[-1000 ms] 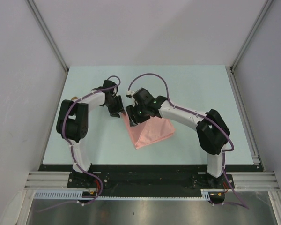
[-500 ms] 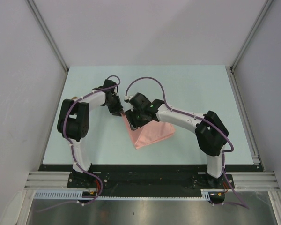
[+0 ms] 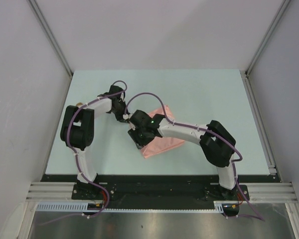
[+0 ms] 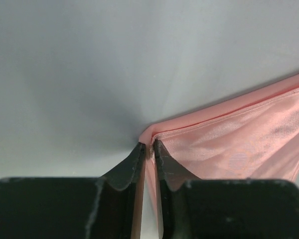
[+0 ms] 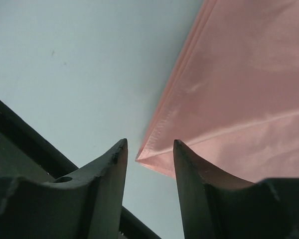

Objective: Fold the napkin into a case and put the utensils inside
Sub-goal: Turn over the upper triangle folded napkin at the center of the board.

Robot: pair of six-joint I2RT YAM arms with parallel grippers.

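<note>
right gripper [image 5: 149,143] swung left, spread; left gripper [image 4: 148,144] pinches napkin [image 3: 165,142]; pale table [image 3: 199,89], grey walls [image 3: 154,30]

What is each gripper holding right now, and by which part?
The left gripper pinches the napkin at a folded corner. The right gripper holds nothing: its jaws stand open astride another corner.

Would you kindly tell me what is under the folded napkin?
The napkin rests on the pale table; its layers cover whatever is beneath or between them.
</note>
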